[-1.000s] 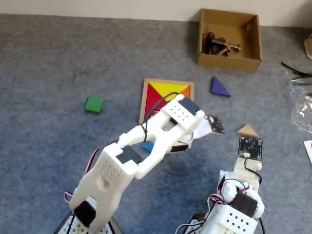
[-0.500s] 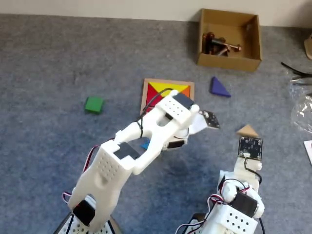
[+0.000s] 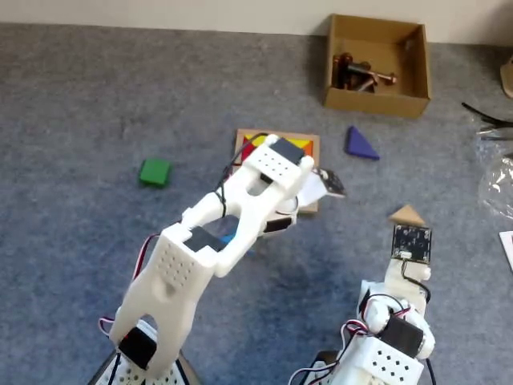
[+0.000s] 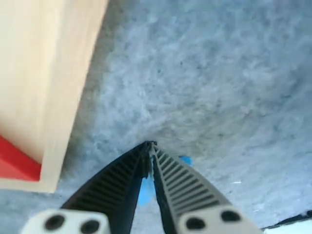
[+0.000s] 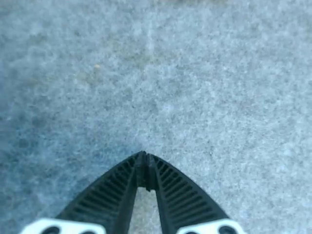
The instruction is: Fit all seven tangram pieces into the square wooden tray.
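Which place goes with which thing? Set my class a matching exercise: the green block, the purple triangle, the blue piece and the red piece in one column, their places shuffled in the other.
Things
1. green block
2. purple triangle
3. blue piece
4. red piece

Places
A. inside the wooden tray
B. on the carpet under the fingers of the left gripper
C. on the carpet, just in front of the cardboard box
D. alone on the carpet, across the tray from the purple triangle

Pairs: 1-D, 2-C, 3-B, 4-A.
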### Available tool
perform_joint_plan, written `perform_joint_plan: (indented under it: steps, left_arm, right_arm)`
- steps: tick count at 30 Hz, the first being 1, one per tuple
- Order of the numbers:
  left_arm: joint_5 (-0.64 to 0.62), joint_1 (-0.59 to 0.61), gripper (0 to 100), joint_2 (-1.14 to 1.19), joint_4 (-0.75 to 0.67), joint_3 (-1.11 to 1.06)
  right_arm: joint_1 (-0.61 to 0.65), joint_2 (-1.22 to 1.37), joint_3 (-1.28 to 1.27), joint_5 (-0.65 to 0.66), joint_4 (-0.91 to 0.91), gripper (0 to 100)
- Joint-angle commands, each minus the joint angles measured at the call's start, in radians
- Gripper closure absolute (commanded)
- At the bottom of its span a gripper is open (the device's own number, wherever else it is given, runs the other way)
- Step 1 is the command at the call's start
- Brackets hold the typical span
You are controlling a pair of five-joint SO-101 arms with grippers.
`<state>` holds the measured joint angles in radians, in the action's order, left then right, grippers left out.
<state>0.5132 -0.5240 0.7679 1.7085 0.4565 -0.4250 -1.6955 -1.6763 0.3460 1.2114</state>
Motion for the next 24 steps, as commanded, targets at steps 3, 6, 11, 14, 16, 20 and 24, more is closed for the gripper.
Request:
perform_joint_plan:
  steps: [3,6,11,14,16,20,24]
  left_arm:
    - [0.206,0.012,98,-0.024,0.032,0.048]
    - [0.319,0.024,98,-0.047,0.037,0.051]
    - [0.456,0.033,97,-0.101,0.037,0.05]
    - [0.534,0.041,97,-0.124,0.038,0.036]
    - [0.565,0.045,97,-0.143,0.038,0.028]
    - [0.571,0.07,97,-0.185,0.038,0.027]
    - [0.574,0.088,97,-0.237,0.043,-0.07]
  right_arm:
    - [-0.015,-0.015,-0.116,-0.002,-0.018,99.3]
    - [-0.015,-0.015,-0.116,-0.002,-0.018,99.3]
    - [-0.015,-0.015,-0.116,-0.002,-0.018,99.3]
    - [-0.015,-0.015,-0.116,-0.002,-0.018,99.3]
    - [-0.015,-0.015,-0.116,-0.002,-0.018,99.3]
    - [-0.015,-0.015,-0.116,-0.002,-0.018,99.3]
    - [-0.015,-0.015,-0.116,-0.002,-0.018,99.3]
